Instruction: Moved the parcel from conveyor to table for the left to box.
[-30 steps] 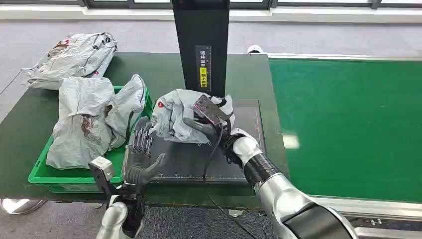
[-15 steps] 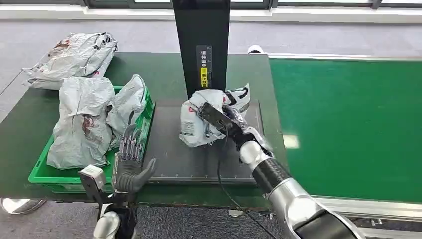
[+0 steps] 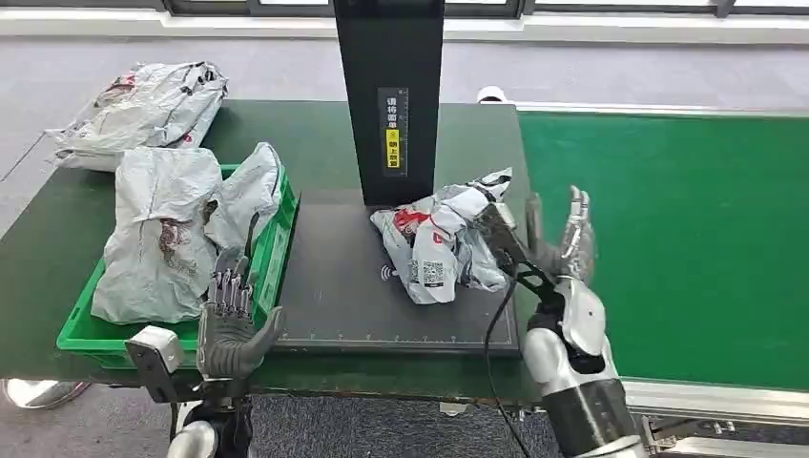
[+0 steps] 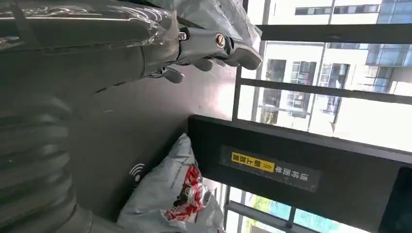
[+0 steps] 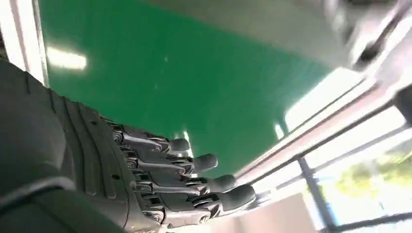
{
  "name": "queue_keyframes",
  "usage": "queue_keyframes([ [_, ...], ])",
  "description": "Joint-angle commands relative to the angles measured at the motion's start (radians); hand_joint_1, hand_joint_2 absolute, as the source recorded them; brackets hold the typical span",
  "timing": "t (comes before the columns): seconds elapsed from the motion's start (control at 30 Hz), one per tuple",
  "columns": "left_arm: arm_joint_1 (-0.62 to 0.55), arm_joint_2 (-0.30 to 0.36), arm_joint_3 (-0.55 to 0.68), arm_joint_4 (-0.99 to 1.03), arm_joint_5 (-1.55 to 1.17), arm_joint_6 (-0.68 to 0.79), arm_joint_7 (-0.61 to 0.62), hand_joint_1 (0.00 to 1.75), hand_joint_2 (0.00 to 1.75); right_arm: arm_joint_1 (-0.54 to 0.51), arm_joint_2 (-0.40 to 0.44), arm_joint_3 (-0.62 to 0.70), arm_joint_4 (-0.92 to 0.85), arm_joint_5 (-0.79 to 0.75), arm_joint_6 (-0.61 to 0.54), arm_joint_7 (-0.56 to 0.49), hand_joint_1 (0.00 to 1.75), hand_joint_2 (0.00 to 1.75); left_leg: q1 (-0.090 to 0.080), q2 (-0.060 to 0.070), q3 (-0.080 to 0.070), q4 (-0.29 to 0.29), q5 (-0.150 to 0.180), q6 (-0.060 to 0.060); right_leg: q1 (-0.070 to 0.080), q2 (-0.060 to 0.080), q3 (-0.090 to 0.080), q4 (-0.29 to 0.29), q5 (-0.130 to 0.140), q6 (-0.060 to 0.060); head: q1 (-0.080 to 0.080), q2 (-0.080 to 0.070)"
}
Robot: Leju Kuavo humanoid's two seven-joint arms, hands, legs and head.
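The parcel, a crumpled grey bag with red print and a QR label, lies on the dark mat in the middle of the table, just in front of the black post. It rests near the mat's right edge, close to the green conveyor.

The right hand stands just right of the parcel with fingers spread and pointing up, holding nothing; from here I cannot tell whether it touches the bag. In the right wrist view its fingers are stretched out over the green belt.

The left hand is raised at the near edge of the table, fingers apart and empty, beside the green bin. Two grey bags sit in that bin, and another bag lies at the far left of the table.
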Motion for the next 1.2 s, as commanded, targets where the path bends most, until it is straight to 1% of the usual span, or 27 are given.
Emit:
queue_keyframes([
  [0.03,-0.069,0.016,-0.017,0.098,0.000,0.001,0.010,0.00,1.75,0.149,-0.005,-0.153,-0.240,-0.029,0.044,-0.002,0.00,0.00,-0.001,-0.003,0.002,-0.003,0.001,0.002,0.000,-0.009,0.004,-0.003,-0.001,0.000,0.000,0.000],
  [0.17,-0.077,0.020,-0.027,0.110,0.005,0.002,0.007,0.00,1.75,0.170,0.006,-0.154,-0.247,-0.029,0.054,-0.010,0.00,0.00,-0.001,-0.001,0.001,-0.001,0.001,0.001,0.000,-0.005,0.002,-0.001,0.000,0.000,0.000,0.000],
  [0.23,-0.075,0.021,-0.028,0.107,0.005,0.002,0.007,0.00,1.75,0.172,0.006,-0.150,-0.255,-0.029,0.050,-0.017,0.00,0.00,-0.001,0.000,0.003,-0.003,0.002,0.002,0.000,-0.007,0.004,-0.003,0.000,0.000,0.000,0.000],
  [0.27,-0.073,0.026,-0.035,0.106,0.004,0.002,0.008,0.00,1.75,0.175,0.013,-0.150,-0.267,-0.039,0.022,-0.046,0.00,0.00,-0.001,0.000,0.001,-0.001,0.001,0.001,0.000,-0.004,0.002,-0.001,0.000,0.000,0.000,0.000],
  [0.3,-0.070,0.027,-0.041,0.104,-0.008,0.011,0.008,0.00,1.75,0.178,0.024,-0.153,-0.286,-0.070,-0.032,-0.097,0.00,0.00,-0.001,0.001,0.002,-0.002,0.001,0.001,0.000,-0.005,0.003,-0.002,0.000,0.000,0.000,0.000],
  [0.33,-0.071,0.033,-0.061,0.102,-0.048,0.030,0.006,0.00,1.75,0.184,0.043,-0.158,-0.321,-0.168,-0.101,-0.195,0.00,0.00,-0.001,0.001,0.001,-0.001,0.000,0.001,0.000,-0.003,0.001,-0.001,0.000,0.000,0.000,0.000],
  [0.37,-0.079,0.040,-0.080,0.110,-0.094,0.045,0.015,0.00,1.75,0.196,0.054,-0.158,-0.346,-0.257,-0.134,-0.269,0.00,0.00,-0.001,0.001,0.001,-0.002,0.001,0.001,-0.001,-0.004,0.002,-0.001,0.000,0.000,0.000,0.000],
  [0.4,-0.086,0.047,-0.094,0.115,-0.128,0.057,0.015,0.00,1.75,0.202,0.060,-0.157,-0.362,-0.309,-0.144,-0.308,0.00,1.75,-0.002,0.002,0.003,-0.003,0.001,0.001,-0.001,-0.005,0.003,-0.002,0.000,0.000,0.000,0.000],
  [0.43,-0.121,0.061,-0.139,0.145,-0.223,0.074,0.019,0.00,1.75,0.225,0.074,-0.154,-0.376,-0.480,-0.152,-0.424,0.00,1.75,-0.001,0.000,0.001,-0.001,0.001,0.001,0.000,-0.005,0.001,0.000,-0.001,0.000,0.000,0.000],
  [0.5,-0.190,0.082,-0.207,0.200,-0.367,0.087,0.036,0.00,1.75,0.254,0.090,-0.149,-0.349,-0.619,-0.138,-0.503,0.00,1.75,-0.001,-0.001,0.002,-0.003,0.001,0.001,0.000,-0.008,0.003,-0.002,-0.001,0.000,0.000,0.000],
  [0.53,-0.245,0.083,-0.252,0.243,-0.470,0.092,0.064,0.00,1.75,0.276,0.111,-0.151,-0.321,-0.730,-0.136,-0.565,0.00,1.75,0.000,-0.004,0.002,-0.002,0.002,0.001,0.000,-0.009,0.004,-0.002,-0.001,0.000,0.000,0.000],
  [0.57,-0.287,0.071,-0.273,0.278,-0.530,0.104,0.081,0.00,1.75,0.291,0.117,-0.146,-0.296,-0.779,-0.133,-0.592,0.00,1.75,-0.001,-0.005,0.003,-0.003,0.003,0.001,0.000,-0.012,0.005,-0.003,-0.001,0.000,0.000,0.000],
  [0.6,-0.303,0.060,-0.273,0.295,-0.535,0.107,0.084,0.00,1.75,0.298,0.117,-0.139,-0.281,-0.783,-0.142,-0.611,0.00,1.75,0.000,-0.007,0.001,-0.002,0.003,0.001,0.001,-0.012,0.004,-0.002,-0.001,0.000,0.000,0.000],
  [0.67,-0.307,0.058,-0.274,0.298,-0.536,0.108,0.084,0.00,1.75,0.299,0.117,-0.138,-0.278,-0.784,-0.144,-0.614,0.00,1.75,-0.001,-0.005,0.002,-0.003,0.003,0.002,0.000,-0.012,0.005,-0.003,0.000,0.000,0.000,0.000],
  [0.7,-0.304,0.060,-0.273,0.299,-0.535,0.107,0.084,0.00,1.75,0.298,0.116,-0.139,-0.278,-0.784,-0.145,-0.614,0.00,1.75,-0.001,-0.002,0.002,-0.002,0.002,0.002,0.000,-0.007,0.004,-0.002,0.000,0.000,0.000,0.000],
  [0.73,-0.301,0.062,-0.271,0.299,-0.535,0.107,0.084,0.00,1.75,0.296,0.115,-0.140,-0.279,-0.784,-0.144,-0.613,0.00,1.75,-0.001,0.000,0.003,-0.003,0.002,0.002,0.000,-0.007,0.005,-0.003,0.001,0.000,0.000,0.000],
  [0.77,-0.295,0.063,-0.269,0.291,-0.535,0.108,0.085,0.00,1.75,0.292,0.112,-0.139,-0.282,-0.782,-0.146,-0.612,0.00,1.75,-0.001,0.002,0.002,-0.001,0.001,0.001,0.000,-0.002,0.003,-0.002,0.001,0.000,0.000,0.000],
  [0.83,-0.290,0.064,-0.266,0.285,-0.537,0.108,0.084,0.00,1.75,0.291,0.112,-0.140,-0.285,-0.783,-0.148,-0.612,0.00,1.75,-0.001,0.005,0.004,-0.004,0.001,0.002,0.000,-0.001,0.005,-0.003,0.002,0.001,0.000,0.000],
  [0.87,-0.326,0.087,-0.315,0.310,-0.631,0.111,0.102,0.00,1.75,0.304,0.124,-0.135,-0.286,-0.876,-0.093,-0.616,0.00,1.75,-0.001,0.003,0.003,-0.002,0.001,0.001,0.000,-0.001,0.003,-0.002,0.001,0.001,0.000,0.000],
  [0.9,-0.377,0.086,-0.343,0.363,-0.690,0.116,0.119,0.00,1.75,0.317,0.127,-0.124,-0.269,-0.929,-0.056,-0.628,0.00,1.75,-0.001,0.002,0.003,-0.003,0.001,0.002,-0.001,-0.003,0.004,-0.002,0.001,0.000,0.000,0.000],
  [0.93,-0.469,0.086,-0.387,0.459,-0.766,0.133,0.135,0.00,1.75,0.328,0.126,-0.098,-0.239,-0.951,-0.036,-0.645,0.00,1.75,0.000,-0.001,0.002,-0.001,0.001,0.001,0.000,-0.005,0.004,-0.002,0.000,0.000,0.000,0.000],
  [1.0,-0.597,0.087,-0.438,0.605,-0.812,0.137,0.156,0.00,1.75,0.330,0.114,-0.059,-0.213,-0.952,-0.020,-0.680,0.00,1.75,-0.001,-0.004,0.003,-0.003,0.003,0.001,0.000,-0.010,0.006,-0.003,0.001,0.000,0.000,0.000],
  [1.03,-0.666,0.092,-0.476,0.687,-0.845,0.150,0.168,0.00,1.75,0.328,0.116,-0.048,-0.209,-0.974,-0.004,-0.695,0.00,1.75,0.000,-0.006,0.001,-0.001,0.003,0.001,0.000,-0.009,0.004,-0.002,0.001,0.001,0.000,0.000],
  [1.07,-0.701,0.090,-0.493,0.731,-0.860,0.149,0.174,0.00,1.75,0.323,0.120,-0.045,-0.207,-0.975,-0.003,-0.696,0.00,1.75,-0.001,-0.007,0.001,-0.001,0.004,0.002,0.000,-0.011,0.004,-0.002,0.001,0.000,0.000,0.000],
  [1.1,-0.711,0.088,-0.493,0.744,-0.858,0.147,0.173,0.00,1.75,0.318,0.123,-0.043,-0.204,-0.975,-0.003,-0.696,0.00,1.75,-0.001,-0.006,0.001,-0.002,0.005,0.002,0.000,-0.011,0.005,-0.003,0.002,0.000,0.000,0.000],
  [1.17,-0.732,0.083,-0.506,0.782,-0.867,0.144,0.177,0.00,1.75,0.306,0.126,-0.042,-0.197,-0.976,0.004,-0.685,0.00,1.75,-0.001,-0.001,0.001,-0.002,0.004,0.003,0.000,-0.007,0.004,-0.002,0.002,0.001,0.000,0.000],
  [1.2,-0.771,0.069,-0.533,0.843,-0.885,0.130,0.184,0.00,1.75,0.286,0.140,-0.047,-0.184,-0.974,0.011,-0.676,0.00,1.75,-0.001,0.001,0.002,-0.001,0.004,0.002,0.000,-0.004,0.004,-0.002,0.003,0.001,0.000,0.000],
])
